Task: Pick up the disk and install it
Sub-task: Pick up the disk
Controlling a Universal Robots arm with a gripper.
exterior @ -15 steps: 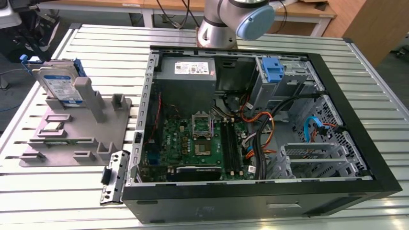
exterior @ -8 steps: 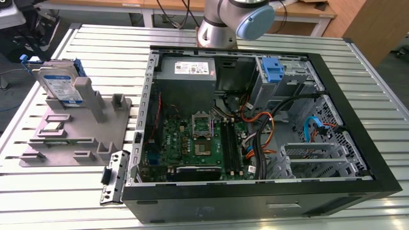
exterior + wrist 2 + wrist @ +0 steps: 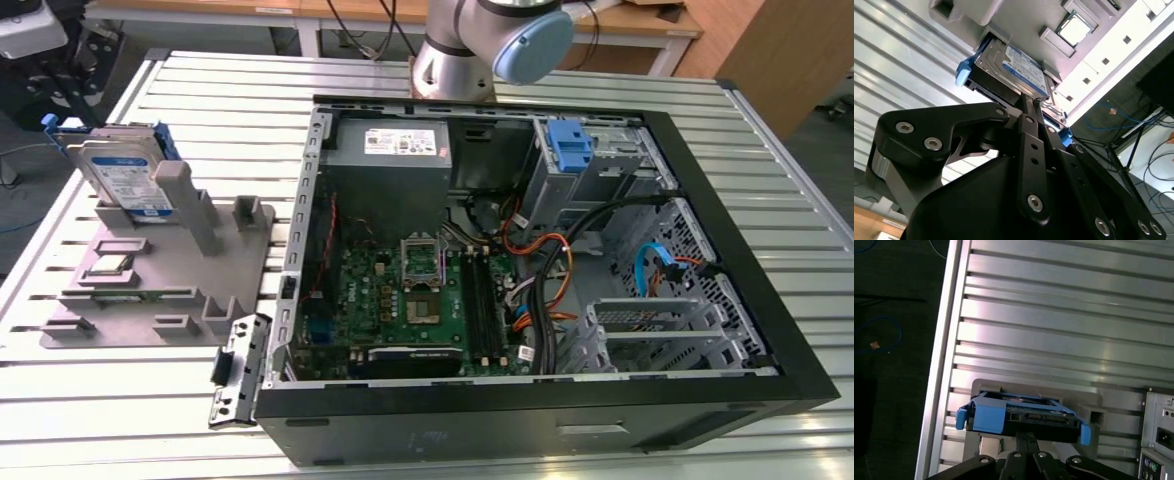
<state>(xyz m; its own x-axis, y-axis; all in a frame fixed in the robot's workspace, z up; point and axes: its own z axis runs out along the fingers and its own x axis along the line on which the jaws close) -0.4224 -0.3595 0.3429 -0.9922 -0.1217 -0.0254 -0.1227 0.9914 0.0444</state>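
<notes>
The jaws are pressed together (nothing sits between them) on the one gripper (image 3: 1026,99), which points down toward the holder. One disk (image 3: 127,175) stands on its edge in the one grey holder (image 3: 240,265). One open computer case (image 3: 534,425) sits beside the holder.

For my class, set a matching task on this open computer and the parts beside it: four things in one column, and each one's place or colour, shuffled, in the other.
Column one
1. disk
2. power supply
3. latch
4. motherboard

Column two
A. green, flat inside the case
B. blue, upright in the drive cage
C. standing in the grey holder outside the case
D. grey box with a white sticker

Pairs: 1-C, 2-D, 3-B, 4-A
</notes>
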